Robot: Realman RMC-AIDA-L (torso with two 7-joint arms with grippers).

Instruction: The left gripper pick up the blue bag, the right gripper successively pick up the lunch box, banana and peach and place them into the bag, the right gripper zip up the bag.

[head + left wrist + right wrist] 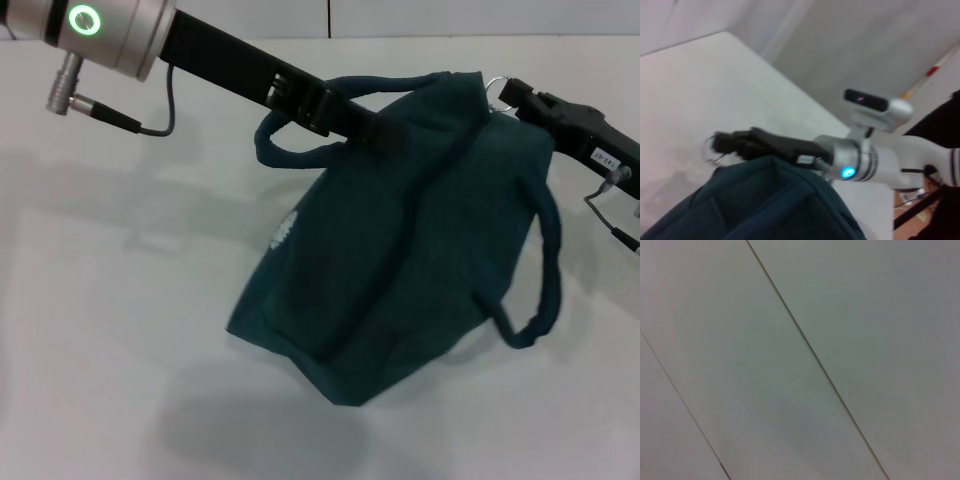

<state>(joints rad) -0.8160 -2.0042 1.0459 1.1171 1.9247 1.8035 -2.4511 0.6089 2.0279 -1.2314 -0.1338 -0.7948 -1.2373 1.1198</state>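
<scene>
The blue bag (pixel 400 250) hangs tilted above the white table (pixel 90 300), bulging. My left gripper (pixel 385 133) reaches in from the upper left and is shut on the bag's top edge beside one handle loop (pixel 290 152). My right gripper (pixel 515 97) is at the bag's upper right corner, shut on the metal zipper ring (pixel 497 84). The left wrist view shows the bag (pixel 765 205), the right gripper (pixel 725 142) and the ring (pixel 711 150) at its tip. The lunch box, banana and peach are out of view.
The bag's second handle loop (pixel 545 290) dangles at the right. The bag's bottom corner (pixel 345 390) is near the table. The right wrist view shows only pale panels with dark seams (pixel 810 355).
</scene>
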